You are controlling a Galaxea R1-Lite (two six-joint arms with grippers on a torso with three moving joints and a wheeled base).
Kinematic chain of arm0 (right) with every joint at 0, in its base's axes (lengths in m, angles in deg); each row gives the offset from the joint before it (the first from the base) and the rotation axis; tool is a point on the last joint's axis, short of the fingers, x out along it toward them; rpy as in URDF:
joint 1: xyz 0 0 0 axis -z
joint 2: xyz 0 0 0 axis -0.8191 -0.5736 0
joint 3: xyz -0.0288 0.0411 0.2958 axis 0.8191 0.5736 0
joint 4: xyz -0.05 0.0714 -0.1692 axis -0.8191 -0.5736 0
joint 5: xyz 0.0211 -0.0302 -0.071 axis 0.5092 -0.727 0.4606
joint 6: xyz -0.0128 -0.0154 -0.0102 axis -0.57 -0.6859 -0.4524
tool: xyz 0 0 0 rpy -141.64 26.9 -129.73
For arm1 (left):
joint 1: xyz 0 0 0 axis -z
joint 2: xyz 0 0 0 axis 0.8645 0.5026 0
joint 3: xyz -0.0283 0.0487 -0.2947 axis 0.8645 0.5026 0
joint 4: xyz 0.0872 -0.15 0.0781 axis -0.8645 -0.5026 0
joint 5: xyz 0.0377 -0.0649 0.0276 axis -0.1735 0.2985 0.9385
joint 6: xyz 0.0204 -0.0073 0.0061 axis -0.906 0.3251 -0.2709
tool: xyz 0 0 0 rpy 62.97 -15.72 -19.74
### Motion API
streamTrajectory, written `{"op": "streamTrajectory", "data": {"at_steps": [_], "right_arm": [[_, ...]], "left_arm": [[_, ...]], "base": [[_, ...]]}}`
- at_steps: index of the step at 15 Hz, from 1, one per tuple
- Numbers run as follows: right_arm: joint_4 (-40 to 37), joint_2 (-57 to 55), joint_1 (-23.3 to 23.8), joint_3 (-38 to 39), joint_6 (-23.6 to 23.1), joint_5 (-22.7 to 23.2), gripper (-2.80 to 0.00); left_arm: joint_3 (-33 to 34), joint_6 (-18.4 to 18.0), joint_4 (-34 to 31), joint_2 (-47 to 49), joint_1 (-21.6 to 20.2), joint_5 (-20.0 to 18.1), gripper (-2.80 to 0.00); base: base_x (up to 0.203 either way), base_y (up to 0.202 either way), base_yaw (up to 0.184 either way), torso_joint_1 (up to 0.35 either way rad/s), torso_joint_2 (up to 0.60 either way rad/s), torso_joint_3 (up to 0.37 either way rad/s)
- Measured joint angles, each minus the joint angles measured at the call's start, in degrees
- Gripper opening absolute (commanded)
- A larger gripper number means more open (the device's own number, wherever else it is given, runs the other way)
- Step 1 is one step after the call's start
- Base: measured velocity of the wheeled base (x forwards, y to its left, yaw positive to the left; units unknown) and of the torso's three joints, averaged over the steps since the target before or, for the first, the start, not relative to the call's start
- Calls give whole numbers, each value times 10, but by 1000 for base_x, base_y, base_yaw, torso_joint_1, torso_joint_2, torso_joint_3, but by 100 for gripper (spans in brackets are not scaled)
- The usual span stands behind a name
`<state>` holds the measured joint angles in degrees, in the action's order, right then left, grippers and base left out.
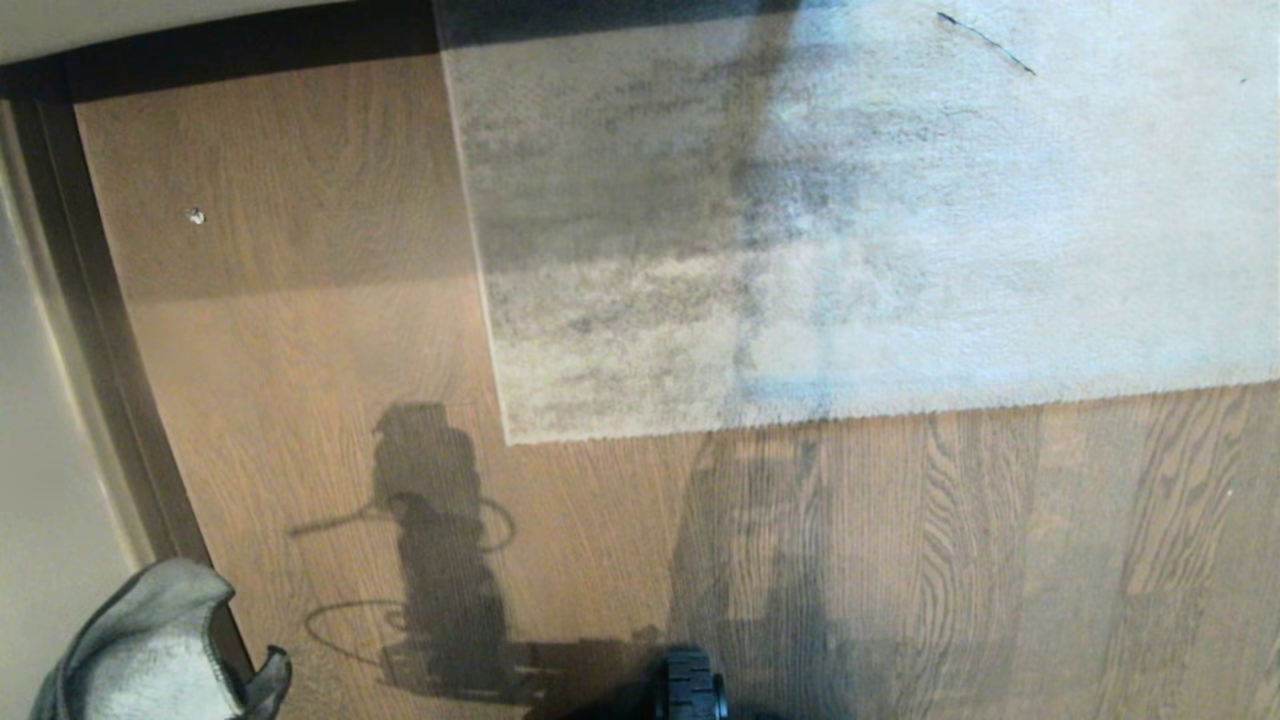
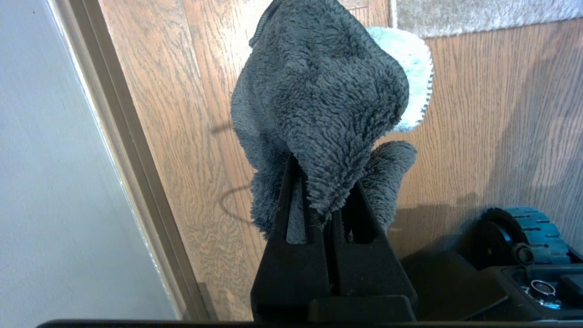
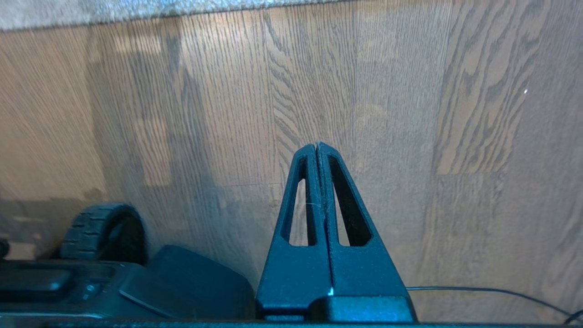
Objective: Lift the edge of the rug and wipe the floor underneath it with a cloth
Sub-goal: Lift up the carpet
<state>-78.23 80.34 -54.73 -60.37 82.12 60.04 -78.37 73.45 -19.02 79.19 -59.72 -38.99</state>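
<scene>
Two end effectors hang low over the floor [image 1: 300, 400]: the left end effector [image 2: 319, 200] is clamped on the cloth [image 2: 319, 100], the right end effector [image 3: 317, 150] is closed and empty. Ahead, the rug edge [image 1: 800, 420] lies flat.

Perhaps a screw [image 1: 196, 216]; pale wall [image 1: 40, 420].

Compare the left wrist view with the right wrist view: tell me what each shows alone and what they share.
Left wrist only: the left gripper shut on the cloth, and the skirting. Right wrist only: the right gripper shut and empty, and a thin cable. Both: the floor, the rug edge and a base wheel.
</scene>
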Motion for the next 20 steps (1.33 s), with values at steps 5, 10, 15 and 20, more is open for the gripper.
{"op": "streamTrajectory", "data": {"at_steps": [5, 10, 15, 20], "right_arm": [[0, 0, 0, 0, -25, 1, -280], [15, -27, 0, -16, -58, 25, -280], [35, -158, -14, -88, -57, 139, -280], [39, -342, -97, -146, -26, 212, -280]], "left_arm": [[0, 0, 0, 0, 0, 0, -280], [0, 0, 0, 0, 0, 0, -280], [0, 0, 0, 0, 0, 0, -280], [0, 0, 0, 0, 0, 0, -280]], "base": [[0, 0, 0, 0, 0, 0], [0, 0, 0, 0, 0, 0], [0, 0, 0, 0, 0, 0], [0, 0, 0, 0, 0, 0]]}}
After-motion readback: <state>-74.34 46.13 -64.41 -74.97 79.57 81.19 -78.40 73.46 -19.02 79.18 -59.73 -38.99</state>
